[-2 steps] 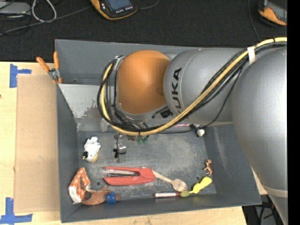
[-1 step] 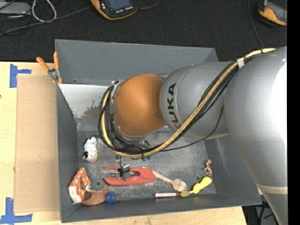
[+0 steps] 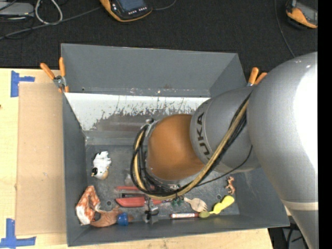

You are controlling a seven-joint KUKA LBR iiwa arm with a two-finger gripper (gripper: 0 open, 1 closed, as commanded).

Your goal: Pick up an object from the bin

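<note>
My gripper (image 3: 151,212) shows as a dark part below the arm's orange cover, low over the front of the bin floor. A flat red piece (image 3: 129,202) lies right beside it on the left, with a thin red stick (image 3: 128,190) just behind that. A small blue ball (image 3: 122,220) rests in front of the red piece. To the gripper's right lies a thin pen-like stick (image 3: 184,216). Nothing can be seen held.
A beige piece (image 3: 196,204), a yellow piece (image 3: 221,207) and a copper hook (image 3: 230,184) lie at the front right. At the front left sit a crumpled orange-white wrapper (image 3: 86,205) and a brown thing (image 3: 106,219). Farther back stands a white-and-black toy (image 3: 101,164). The arm covers the bin's middle.
</note>
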